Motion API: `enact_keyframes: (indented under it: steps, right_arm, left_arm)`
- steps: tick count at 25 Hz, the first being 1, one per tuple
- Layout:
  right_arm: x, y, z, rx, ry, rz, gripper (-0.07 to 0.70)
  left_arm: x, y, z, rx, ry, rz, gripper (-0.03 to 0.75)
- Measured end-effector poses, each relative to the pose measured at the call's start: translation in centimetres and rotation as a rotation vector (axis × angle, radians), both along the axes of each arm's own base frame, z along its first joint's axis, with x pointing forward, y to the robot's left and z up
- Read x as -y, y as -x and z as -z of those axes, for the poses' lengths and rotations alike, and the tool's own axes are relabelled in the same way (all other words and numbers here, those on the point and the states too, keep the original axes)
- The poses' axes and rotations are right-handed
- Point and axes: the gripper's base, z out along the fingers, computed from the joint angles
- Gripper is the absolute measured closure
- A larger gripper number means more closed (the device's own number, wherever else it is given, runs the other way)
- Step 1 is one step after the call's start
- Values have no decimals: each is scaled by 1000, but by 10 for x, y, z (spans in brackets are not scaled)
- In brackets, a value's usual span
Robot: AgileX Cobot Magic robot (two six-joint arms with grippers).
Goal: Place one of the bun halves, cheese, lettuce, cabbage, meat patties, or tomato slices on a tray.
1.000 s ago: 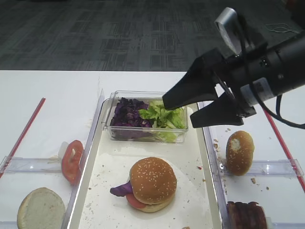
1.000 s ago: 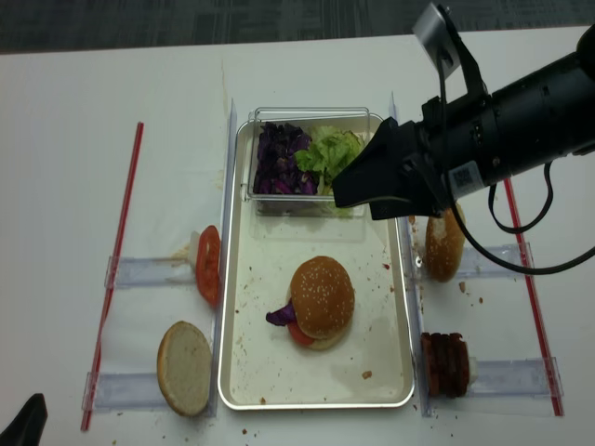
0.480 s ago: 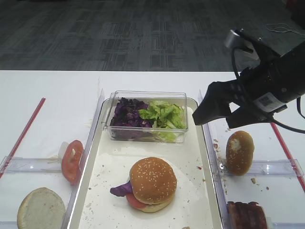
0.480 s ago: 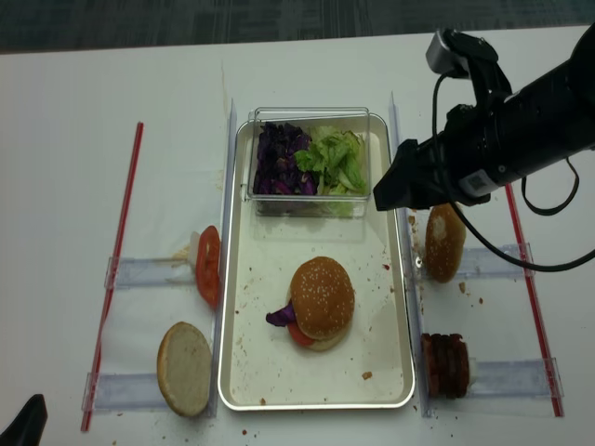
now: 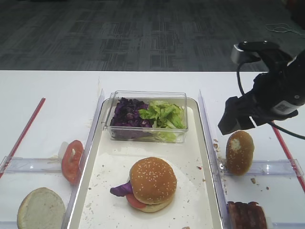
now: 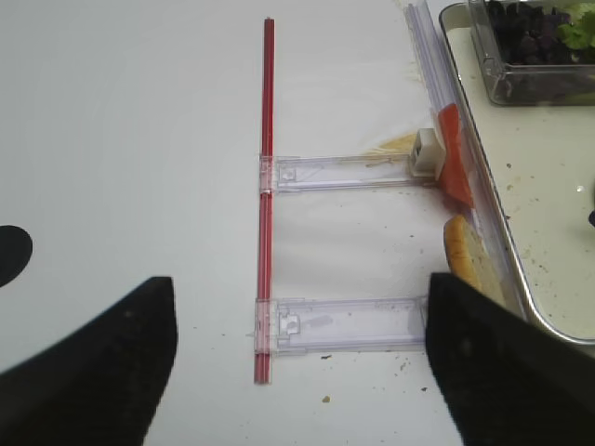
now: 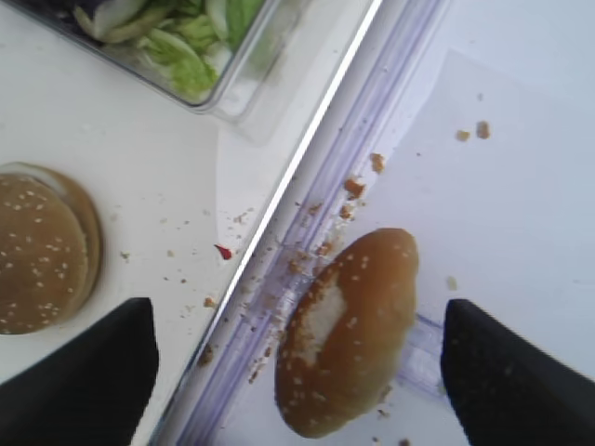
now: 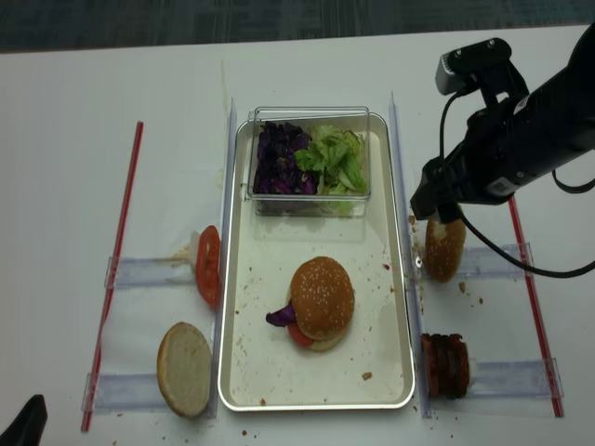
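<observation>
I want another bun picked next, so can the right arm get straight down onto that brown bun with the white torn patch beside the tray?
Probably yes. The right gripper hangs open right above the torn bun, a finger on each side, nothing between.

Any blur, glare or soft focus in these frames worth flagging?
Right wrist view: soft overall, the gripper fingertips dark blurs, a bright glare line along the tray rim. Left wrist view: sharper, fingertips blurred. Exterior high view: even light, crisp, faint shadows.
</observation>
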Motion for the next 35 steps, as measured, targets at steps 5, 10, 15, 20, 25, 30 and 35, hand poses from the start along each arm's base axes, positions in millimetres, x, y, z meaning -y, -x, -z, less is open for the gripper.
enact_keyframes:
  steps: [5,10,15,20,25,30,35]
  right_arm:
    - [4,-1,1,7,36,22,-15]
    - [5,-4,0,12,17,96,-15]
    - [35,-15,0,37,6,250,-16]
    - [91,-21,16,-16,79,387,-15]
    - [101,-20,24,-50,113,375,-15]
    - [100,-20,24,-58,119,366,-15]
    - [100,-14,20,-87,125,364,-15]
  left_arm:
    - [0,0,0,0,0,0,171]
    - [0,0,0,0,0,0,171]
    - [0,0,0,0,0,0,171]
    - [0,0,0,0,0,0,171]
    - [0,0,0,0,0,0,171]
    - [0,0,0,0,0,0,171]
    - [0,0,0,0,0,0,171]
